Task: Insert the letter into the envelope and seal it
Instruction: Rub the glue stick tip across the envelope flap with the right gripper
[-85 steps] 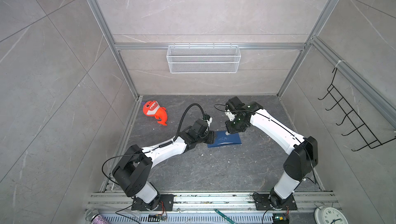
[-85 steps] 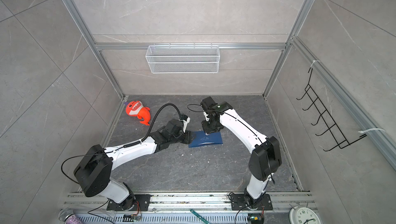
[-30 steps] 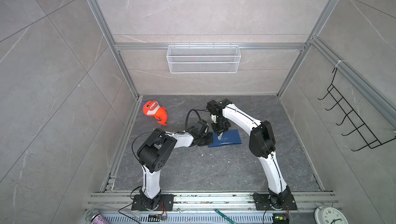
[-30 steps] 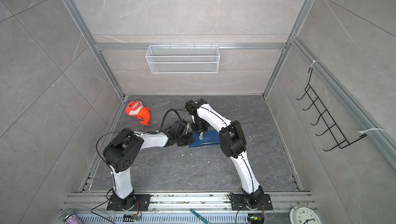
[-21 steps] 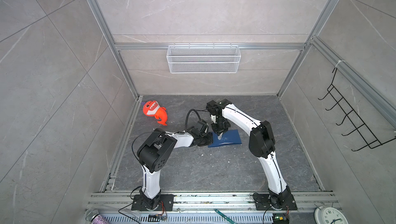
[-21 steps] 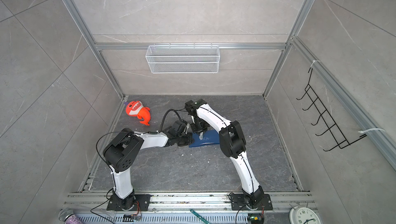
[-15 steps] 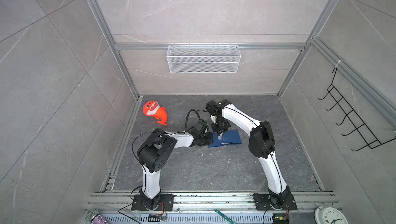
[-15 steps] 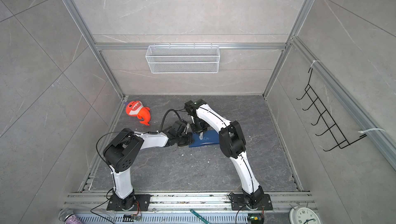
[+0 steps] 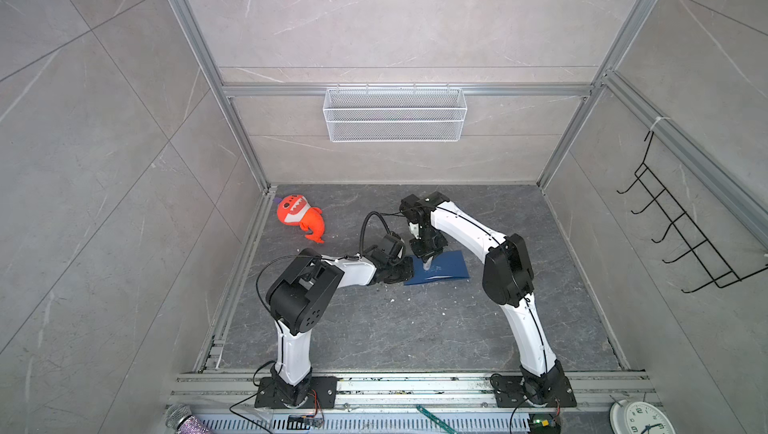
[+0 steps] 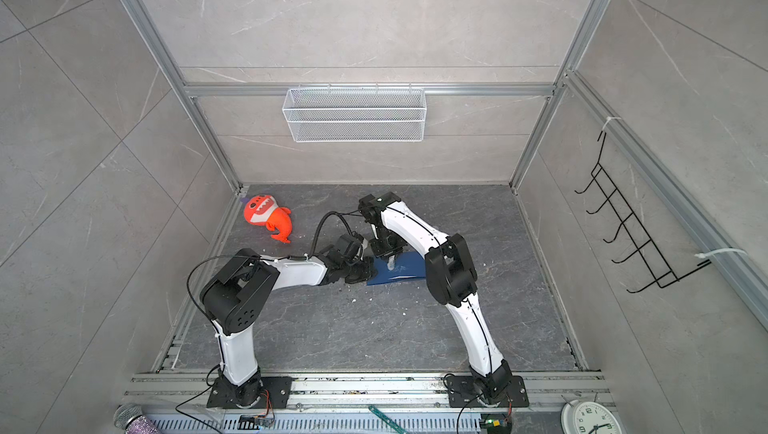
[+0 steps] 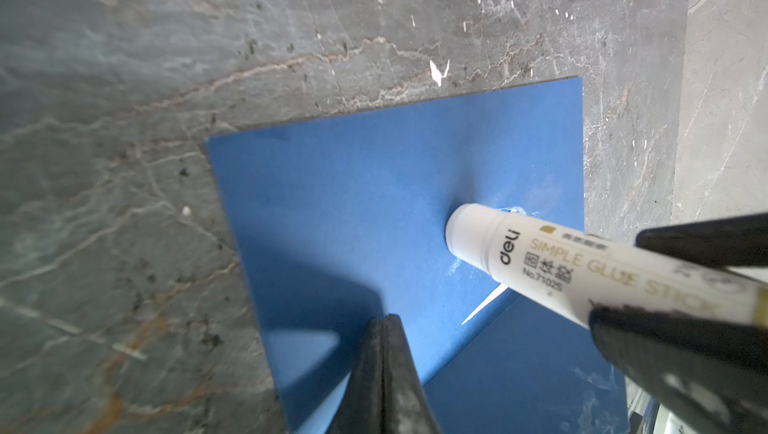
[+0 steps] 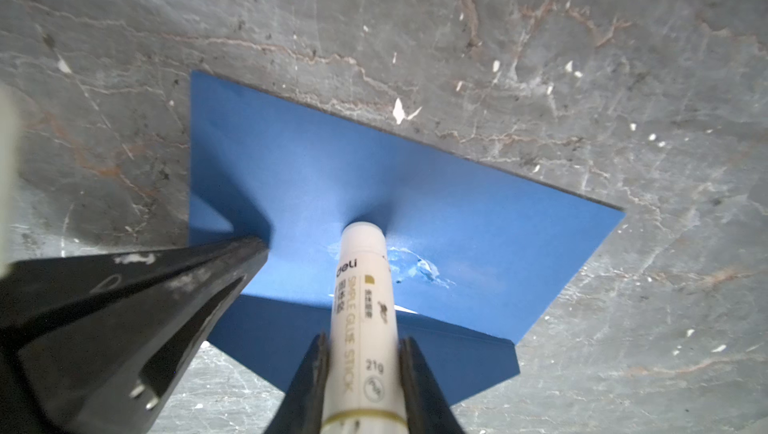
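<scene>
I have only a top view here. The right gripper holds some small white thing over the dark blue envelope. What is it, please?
Observer: A white cylindrical glue stick; the right wrist view shows "SIMPLE GLUE STICK" printed on it, clamped in the right gripper.
Operator: Does its tip touch the paper?
Observer: Yes, it stands on the dark blue paper envelope, beside a pale glue smear.
Operator: Is the left gripper open?
Observer: No. The left wrist view shows the left gripper shut, tips down on the envelope.
</scene>
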{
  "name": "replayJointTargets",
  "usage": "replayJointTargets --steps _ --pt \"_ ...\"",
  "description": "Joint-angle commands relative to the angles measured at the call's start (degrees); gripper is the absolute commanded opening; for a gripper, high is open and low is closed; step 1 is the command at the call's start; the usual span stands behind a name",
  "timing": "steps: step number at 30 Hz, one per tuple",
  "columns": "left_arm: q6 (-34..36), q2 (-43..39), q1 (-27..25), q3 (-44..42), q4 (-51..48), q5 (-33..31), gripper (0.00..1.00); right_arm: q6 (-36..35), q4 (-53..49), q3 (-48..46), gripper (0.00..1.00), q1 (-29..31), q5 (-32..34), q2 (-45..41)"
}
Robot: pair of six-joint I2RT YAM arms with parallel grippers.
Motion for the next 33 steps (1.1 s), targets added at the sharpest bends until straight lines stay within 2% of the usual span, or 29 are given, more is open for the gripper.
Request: replayJointTargets --steps 1,21,33 --pt "-0.45 2.59 0.10 -1.84 -5.59 -1.90 0.00 -0.92 -3.05 -1.18 0.00 -2.20 7.16 0.47" --pt "-0.43 3.47 -0.02 -1.98 -6.52 -2.96 0.00 -1.80 -3.32 -3.98 0.00 -3.84 10.88 -0.91" --pt "-0.50 3.03 -0.02 -2.55 -6.77 -3.21 0.00 -2.21 -0.68 -10.67 0.00 -7.06 12.23 -3.68"
